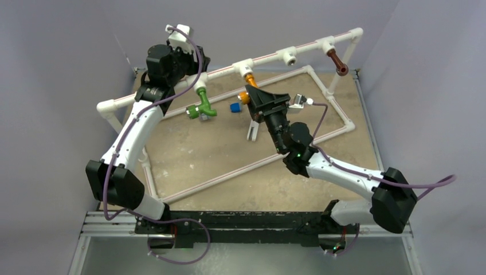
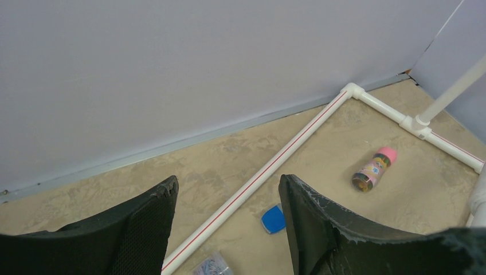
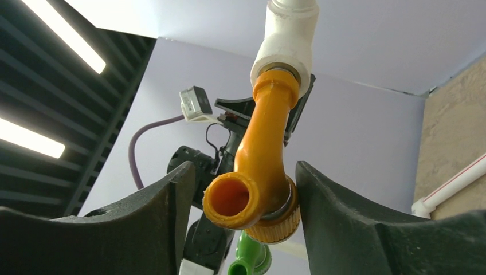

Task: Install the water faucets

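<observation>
Three water faucets hang from white tees on the raised pipe. The green faucet (image 1: 202, 104) is at the left, the orange faucet (image 1: 250, 81) in the middle and the dark brown faucet (image 1: 338, 62) at the right. My right gripper (image 1: 250, 94) reaches up under the orange faucet (image 3: 263, 137). Its fingers straddle the spout and knurled ring, open, with a clear gap on the left side. The green faucet (image 3: 252, 258) shows behind. My left gripper (image 2: 228, 183) is open and holds nothing, up by the pipe's left end (image 1: 193, 60).
One white tee socket (image 1: 289, 56) on the raised pipe has no faucet. A white pipe frame (image 2: 252, 183) lies on the tan floor. A blue cap (image 2: 273, 219), a pink-and-brown cylinder (image 2: 375, 169) and a small clear bag (image 2: 212, 264) lie beside it. Walls close in behind and on both sides.
</observation>
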